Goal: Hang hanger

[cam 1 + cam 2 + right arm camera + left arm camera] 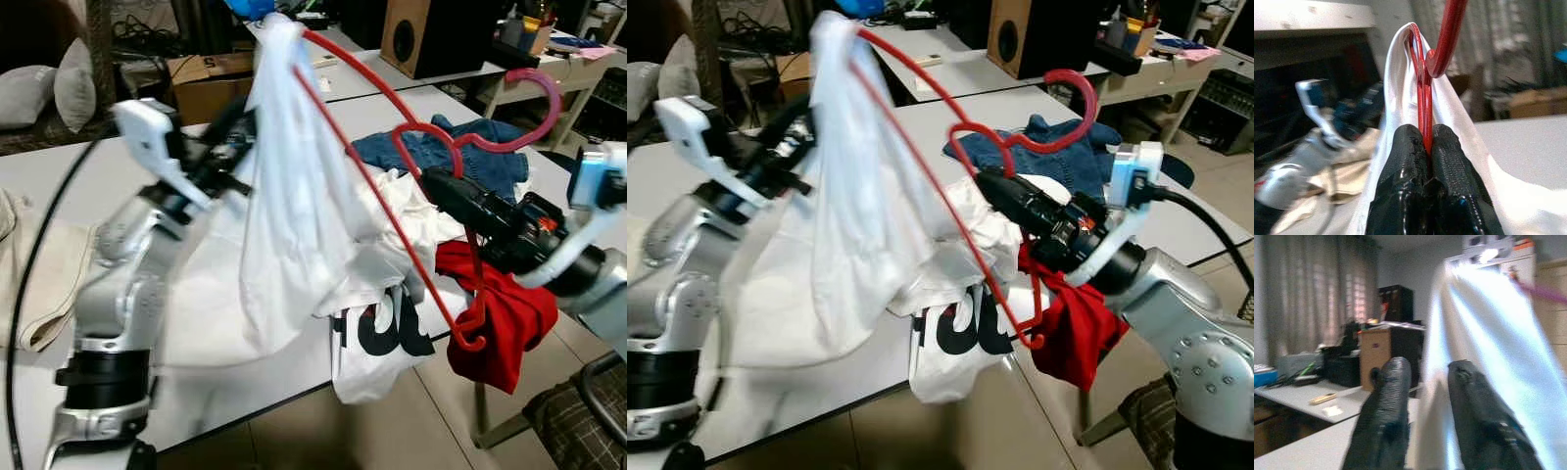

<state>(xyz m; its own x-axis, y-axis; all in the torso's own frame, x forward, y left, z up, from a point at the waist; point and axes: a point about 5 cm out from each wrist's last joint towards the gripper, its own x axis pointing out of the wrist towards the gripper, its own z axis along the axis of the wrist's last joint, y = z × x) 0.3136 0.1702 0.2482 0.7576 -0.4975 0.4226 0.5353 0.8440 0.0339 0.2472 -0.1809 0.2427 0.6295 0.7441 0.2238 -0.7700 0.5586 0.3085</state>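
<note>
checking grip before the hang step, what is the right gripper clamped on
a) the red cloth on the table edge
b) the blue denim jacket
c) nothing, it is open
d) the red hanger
d: in the right wrist view the right gripper has its two black fingers pressed shut on the thin wire of the red hanger, with the white shirt draped over it.

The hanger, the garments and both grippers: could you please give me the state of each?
Red hanger: tilted, held aloft.
White garment: draped over one hanger end, hanging.
Right gripper: shut on the red hanger.
Left gripper: open.
Red garment: crumpled at table edge.
Denim garment: lying on table.
</note>
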